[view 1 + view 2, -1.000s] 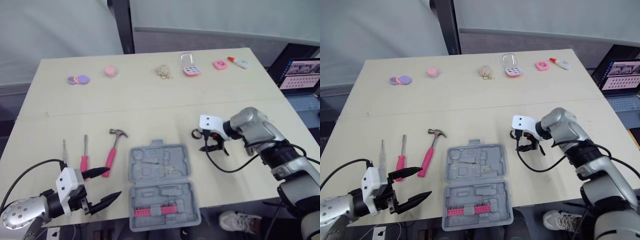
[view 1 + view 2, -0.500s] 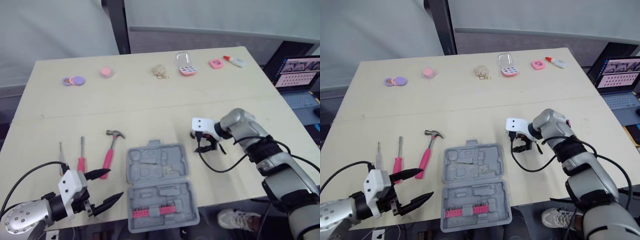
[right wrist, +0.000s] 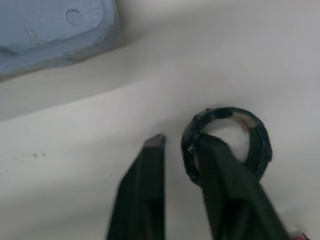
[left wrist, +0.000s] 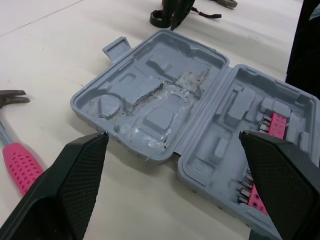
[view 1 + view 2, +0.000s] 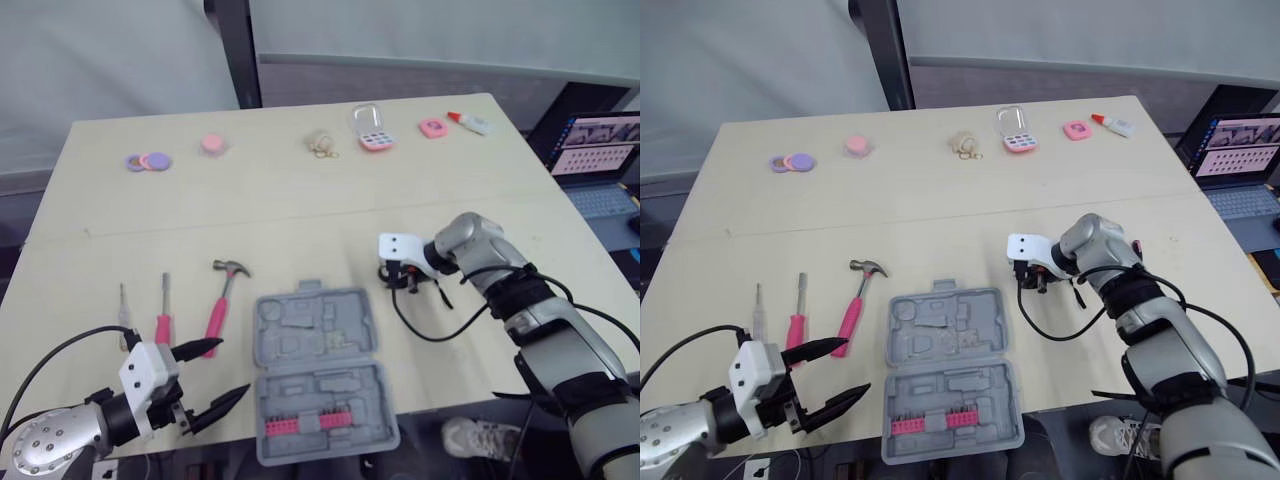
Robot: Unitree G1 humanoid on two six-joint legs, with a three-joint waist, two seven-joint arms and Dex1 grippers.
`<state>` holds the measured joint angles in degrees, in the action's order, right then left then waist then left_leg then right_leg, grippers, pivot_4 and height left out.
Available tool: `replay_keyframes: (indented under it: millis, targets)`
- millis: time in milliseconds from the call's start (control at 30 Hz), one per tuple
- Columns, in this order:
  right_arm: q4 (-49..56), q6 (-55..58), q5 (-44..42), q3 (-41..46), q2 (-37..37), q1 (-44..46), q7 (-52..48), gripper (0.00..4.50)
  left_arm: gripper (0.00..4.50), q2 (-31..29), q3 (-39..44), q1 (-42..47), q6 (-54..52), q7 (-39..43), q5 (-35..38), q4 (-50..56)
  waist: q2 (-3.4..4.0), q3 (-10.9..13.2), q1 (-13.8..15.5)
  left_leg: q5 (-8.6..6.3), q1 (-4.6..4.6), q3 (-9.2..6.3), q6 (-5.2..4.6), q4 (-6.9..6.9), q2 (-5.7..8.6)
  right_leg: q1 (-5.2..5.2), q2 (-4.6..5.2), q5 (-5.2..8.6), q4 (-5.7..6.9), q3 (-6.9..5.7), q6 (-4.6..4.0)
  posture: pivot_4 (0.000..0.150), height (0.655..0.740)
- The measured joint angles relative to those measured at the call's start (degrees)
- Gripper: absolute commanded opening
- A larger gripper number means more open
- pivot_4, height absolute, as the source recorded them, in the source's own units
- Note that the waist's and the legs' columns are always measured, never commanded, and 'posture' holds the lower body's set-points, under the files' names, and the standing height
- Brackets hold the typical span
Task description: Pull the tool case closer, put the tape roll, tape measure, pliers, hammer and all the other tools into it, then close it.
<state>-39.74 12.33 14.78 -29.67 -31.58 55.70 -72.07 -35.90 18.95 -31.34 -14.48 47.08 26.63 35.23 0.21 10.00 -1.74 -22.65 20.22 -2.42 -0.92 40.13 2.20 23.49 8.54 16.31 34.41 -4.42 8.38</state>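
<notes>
Wrist view shows right gripper [image 3: 180,142] part open, one tip inside tape roll [image 3: 227,113]. Left gripper [image 5: 230,367] wide, empty. Two screwdrivers [image 5: 163,318], one hammer [image 5: 220,310].

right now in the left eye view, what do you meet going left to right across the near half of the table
grey screwdriver → pink-handled screwdriver → hammer → open tool case → tape roll
</notes>
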Motion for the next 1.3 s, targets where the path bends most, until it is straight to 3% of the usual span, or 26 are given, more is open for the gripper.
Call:
replay_keyframes:
  millis: [367, 567, 700, 933, 1300]
  targets:
    - [7.3, 3.7, 0.8, 0.6, -3.2, -3.2, -0.5, 0.05, 4.50, 2.6, 0.8, 0.1, 2.7, 2.2, 2.3, -4.7, 0.01, 0.0, 0.2, 0.00, 0.02, -0.02, 0.00, 0.01, 0.00, 0.00, 0.03, 0.00, 0.00, 0.00, 0.00, 0.150, 0.7400]
    - [32.8, 17.1, -2.7, 5.4, -12.7, -11.9, -5.4, 0.05, 4.50, 3.1, 5.1, -0.2, 5.3, 6.1, 5.4, -8.8, 0.05, 0.0, 0.3, -0.01, 0.10, -0.04, 0.02, 0.01, -0.07, 0.05, 0.01, 0.00, -0.07, -0.03, 0.00, 0.150, 0.7400]
    - [53.6, 31.5, -8.4, 8.4, -15.3, -17.6, -7.0, 0.05, 4.50, 3.0, 8.8, -1.7, 7.8, 9.4, 6.6, -11.4, 0.06, 0.0, 0.3, -0.04, 0.09, 0.02, 0.06, 0.01, -0.12, 0.04, -0.01, 0.00, -0.15, -0.03, 0.00, 0.150, 0.7400]
    - [68.9, 48.9, -16.4, 9.4, -11.8, -17.3, -3.0, 0.05, 4.50, 1.3, 12.7, -5.2, 11.4, 17.2, 7.8, -14.5, 0.04, 0.0, 0.6, -0.05, 0.09, 0.00, 0.04, 0.02, -0.13, 0.01, 0.02, 0.00, -0.18, -0.01, -0.01, 0.150, 0.7400]
    - [67.6, 58.1, -24.2, 4.1, -0.3, -10.6, 8.6, 0.05, 4.50, -1.5, 16.5, -8.7, 12.6, 28.4, 11.3, -16.2, 0.04, 0.0, 0.4, -0.05, 0.08, -0.09, 0.04, -0.01, -0.08, 0.05, 0.03, 0.01, -0.03, 0.01, -0.02, 0.150, 0.7400]
